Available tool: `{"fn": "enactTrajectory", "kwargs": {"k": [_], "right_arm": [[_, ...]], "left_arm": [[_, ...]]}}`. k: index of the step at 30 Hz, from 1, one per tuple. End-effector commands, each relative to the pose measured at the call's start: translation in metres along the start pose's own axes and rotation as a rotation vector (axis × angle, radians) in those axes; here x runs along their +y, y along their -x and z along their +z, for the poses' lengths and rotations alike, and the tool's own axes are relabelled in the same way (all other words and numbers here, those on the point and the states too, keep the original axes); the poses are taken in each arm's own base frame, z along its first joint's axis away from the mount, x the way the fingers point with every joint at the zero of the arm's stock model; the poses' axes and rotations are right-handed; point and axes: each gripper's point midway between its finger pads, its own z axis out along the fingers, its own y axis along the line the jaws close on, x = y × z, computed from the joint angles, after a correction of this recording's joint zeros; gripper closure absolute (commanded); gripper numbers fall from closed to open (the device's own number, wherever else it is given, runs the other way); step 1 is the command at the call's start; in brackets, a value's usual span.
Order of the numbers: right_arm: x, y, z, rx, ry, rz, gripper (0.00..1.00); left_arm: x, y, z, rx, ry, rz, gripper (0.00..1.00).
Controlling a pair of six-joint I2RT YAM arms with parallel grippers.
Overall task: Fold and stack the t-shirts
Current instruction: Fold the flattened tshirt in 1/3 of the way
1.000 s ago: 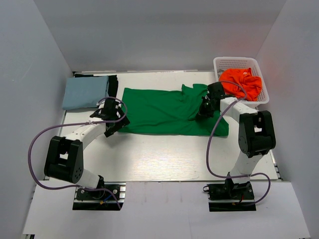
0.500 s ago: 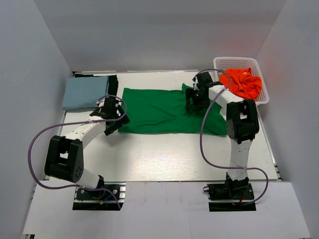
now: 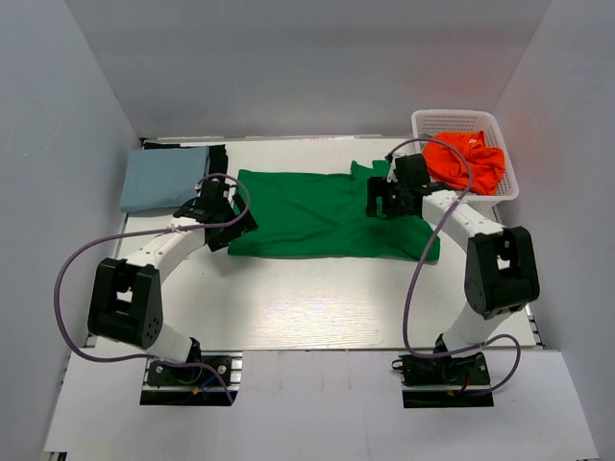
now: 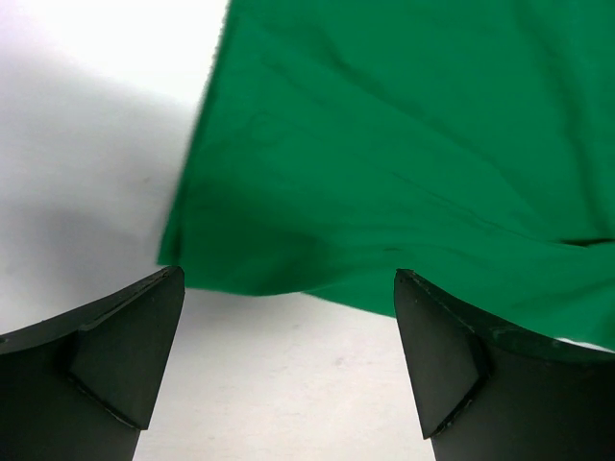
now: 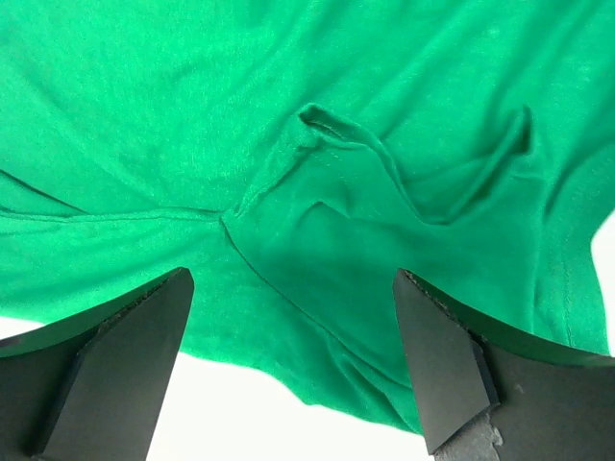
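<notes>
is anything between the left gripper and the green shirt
Nothing visible does. The left gripper hangs open at the green shirt's corner, and the wrist view shows only table and cloth ahead of it.

spread shirt [image 3: 307,211] centre — folded shirt [image 3: 163,180] left, basket [image 3: 459,119] right.

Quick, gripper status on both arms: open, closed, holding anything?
Left gripper: open, holding nothing, over a corner of the green t-shirt.
Right gripper: open, holding nothing, over the same shirt's wrinkled end.
</notes>
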Motion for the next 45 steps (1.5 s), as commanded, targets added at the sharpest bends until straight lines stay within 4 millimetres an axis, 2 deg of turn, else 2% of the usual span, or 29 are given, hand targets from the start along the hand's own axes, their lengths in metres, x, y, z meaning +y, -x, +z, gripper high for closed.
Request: {"fn": "enactTrajectory", "kwargs": {"k": [1, 3, 6, 7, 8, 11, 13, 14, 15, 16, 18, 20, 22, 23, 24, 25, 26, 28, 29, 30, 31, 32, 33, 35, 36, 38, 41, 44, 45], "right_arm": [[-0.006, 0.01, -0.001, -0.087, -0.012, 0.076, 0.1], [-0.012, 0.0, 0.005, -0.064, -0.02, 0.089, 0.1], [-0.029, -0.001, 0.015, -0.05, -0.075, 0.123, 0.1], [-0.026, 0.01, 0.017, -0.068, -0.057, 0.127, 0.1], [-0.028, 0.009, 0.024, -0.058, -0.059, 0.137, 0.1], [-0.016, 0.028, 0.038, -0.07, 0.026, 0.135, 0.1], [-0.012, 0.047, 0.051, -0.082, 0.053, 0.137, 0.1], [-0.012, 0.05, 0.054, -0.083, 0.056, 0.139, 0.1], [-0.011, 0.063, 0.055, -0.099, 0.06, 0.144, 0.1], [-0.014, 0.062, 0.064, -0.082, 0.044, 0.152, 0.1], [-0.021, 0.063, 0.065, -0.072, 0.011, 0.165, 0.1], [-0.032, 0.052, 0.061, -0.056, -0.048, 0.179, 0.1], [-0.039, 0.062, 0.04, -0.114, -0.091, 0.178, 0.1], [-0.044, 0.046, 0.033, -0.099, -0.121, 0.191, 0.1], [-0.046, 0.043, 0.028, -0.104, -0.134, 0.191, 0.1], [-0.051, 0.032, 0.016, -0.109, -0.162, 0.195, 0.1], [-0.053, 0.03, 0.011, -0.113, -0.169, 0.21, 0.1], [-0.057, 0.012, 0.008, -0.087, -0.189, 0.226, 0.1], [-0.056, 0.007, -0.002, -0.098, -0.187, 0.236, 0.1], [-0.056, -0.005, -0.001, -0.078, -0.185, 0.242, 0.1], [-0.055, -0.007, -0.004, -0.083, -0.175, 0.249, 0.1], [-0.053, -0.021, -0.002, -0.054, -0.16, 0.265, 0.1], [-0.055, -0.027, -0.002, -0.042, -0.164, 0.278, 0.1], [-0.061, -0.042, 0.001, -0.001, -0.19, 0.3, 0.1], [-0.065, -0.047, 0.002, 0.014, -0.21, 0.317, 0.1], [-0.069, -0.061, 0.003, 0.049, -0.219, 0.335, 0.1], [-0.065, -0.08, 0.004, 0.085, -0.197, 0.354, 0.1], [-0.065, -0.102, -0.002, 0.117, -0.197, 0.373, 0.1], [-0.064, -0.118, -0.004, 0.15, -0.198, 0.375, 0.1]], "left_arm": [[-0.034, 0.02, -0.008, -0.027, -0.12, 0.026, 0.0], [-0.038, 0.018, -0.001, -0.013, -0.141, 0.038, 0.0], [-0.04, 0.015, 0.007, 0.01, -0.146, 0.038, 0.0], [-0.039, 0.013, 0.009, 0.017, -0.14, 0.038, 0.0], [-0.041, 0.015, 0.011, 0.016, -0.141, 0.038, 0.0], [-0.04, 0.017, 0.015, 0.023, -0.123, 0.038, 0.0], [-0.036, 0.014, 0.018, 0.033, -0.103, 0.038, 0.0], [-0.036, 0.014, 0.018, 0.033, -0.103, 0.038, 0.0], [-0.034, 0.012, 0.02, 0.04, -0.097, 0.038, 0.0], [-0.033, 0.01, 0.02, 0.049, -0.091, 0.038, 0.0], [-0.031, 0.008, 0.02, 0.056, -0.085, 0.038, 0.0], [-0.03, 0.006, 0.022, 0.063, -0.079, 0.038, 0.0], [-0.03, 0.006, 0.022, 0.063, -0.08, 0.047, 0.0], [-0.036, 0.011, 0.021, 0.054, -0.102, 0.047, 0.0], [-0.038, 0.009, 0.02, 0.064, -0.116, 0.047, 0.0], [-0.043, 0.013, 0.021, 0.058, -0.132, 0.06, 0.0], [-0.048, 0.019, 0.02, 0.04, -0.146, 0.06, 0.0], [-0.052, 0.023, 0.022, 0.029, -0.154, 0.06, 0.0], [-0.055, 0.024, 0.025, 0.026, -0.168, 0.061, 0.0], [-0.059, 0.03, 0.024, 0.01, -0.18, 0.061, 0.0], [-0.061, 0.032, 0.029, 0.0, -0.188, 0.062, 0.0], [-0.061, 0.032, 0.032, 0.0, -0.188, 0.062, 0.0], [-0.061, 0.031, 0.04, 0.008, -0.181, 0.061, 0.0], [-0.057, 0.026, 0.051, 0.04, -0.157, 0.061, 0.0], [-0.054, 0.023, 0.062, 0.065, -0.126, 0.051, 0.0], [-0.042, 0.013, 0.071, 0.097, -0.072, 0.036, 0.0], [-0.026, -0.008, 0.077, 0.144, -0.034, 0.025, 0.0], [-0.002, -0.032, 0.075, 0.176, 0.017, 0.016, 0.0], [0.005, -0.037, 0.073, 0.18, 0.042, 0.003, 0.0]]}}
